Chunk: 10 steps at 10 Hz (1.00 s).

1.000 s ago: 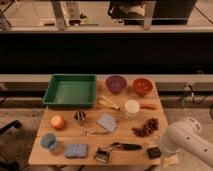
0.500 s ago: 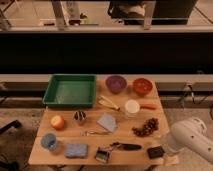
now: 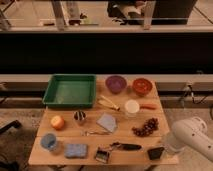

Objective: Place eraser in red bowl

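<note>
Over at the front left of the table (image 3: 122,134) the blue sponge (image 3: 76,150) is sitting, and next along the front edge the black-handled brush (image 3: 120,146) is lying. I'm not after either of those. Further right but up at the back, the red bowl (image 3: 142,86) is waiting just beside the purple bowl (image 3: 115,83). Then the eraser (image 3: 156,152) is lying at the front right corner, well apart from that bowl. My gripper (image 3: 169,145) is hovering just to its right, and honestly I can't tell how wide it's set. I'm guessing the eraser is light, stiff and not fragile, so I'm thinking of pinching across its narrow width, near the middle so it isn't tipping on the way over
</note>
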{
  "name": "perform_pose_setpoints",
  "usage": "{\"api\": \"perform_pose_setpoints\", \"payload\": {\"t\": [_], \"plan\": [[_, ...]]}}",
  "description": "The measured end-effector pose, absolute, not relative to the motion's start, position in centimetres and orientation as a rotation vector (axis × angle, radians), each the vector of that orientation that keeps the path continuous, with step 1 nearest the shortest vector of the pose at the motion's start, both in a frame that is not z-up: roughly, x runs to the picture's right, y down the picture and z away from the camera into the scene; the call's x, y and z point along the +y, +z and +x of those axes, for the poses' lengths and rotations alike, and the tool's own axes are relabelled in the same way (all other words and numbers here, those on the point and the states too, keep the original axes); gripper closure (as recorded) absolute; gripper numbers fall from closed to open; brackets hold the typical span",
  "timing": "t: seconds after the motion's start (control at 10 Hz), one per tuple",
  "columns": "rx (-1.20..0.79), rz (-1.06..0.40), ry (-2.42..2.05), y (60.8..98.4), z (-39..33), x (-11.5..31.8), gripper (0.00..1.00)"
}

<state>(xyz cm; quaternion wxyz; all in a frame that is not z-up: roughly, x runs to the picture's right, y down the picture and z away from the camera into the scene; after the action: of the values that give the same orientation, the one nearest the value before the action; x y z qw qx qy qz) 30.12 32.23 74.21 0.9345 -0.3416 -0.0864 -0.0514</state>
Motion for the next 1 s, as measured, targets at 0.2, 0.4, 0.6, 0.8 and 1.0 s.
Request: {"api": "perform_pose_setpoints", "payload": {"t": [0.2, 0.4, 0.6, 0.8, 1.0], "plan": [[-0.176, -0.700, -0.108, 74.31, 30.18, 32.20, 0.79], [-0.175, -0.701, -0.108, 74.23, 30.25, 32.18, 0.98], [-0.175, -0.701, -0.109, 74.24, 30.24, 32.16, 0.99], [-0.175, -0.701, -0.108, 74.23, 30.25, 32.17, 0.99], [-0.174, -0.701, -0.107, 74.22, 30.31, 32.21, 0.99]]}}
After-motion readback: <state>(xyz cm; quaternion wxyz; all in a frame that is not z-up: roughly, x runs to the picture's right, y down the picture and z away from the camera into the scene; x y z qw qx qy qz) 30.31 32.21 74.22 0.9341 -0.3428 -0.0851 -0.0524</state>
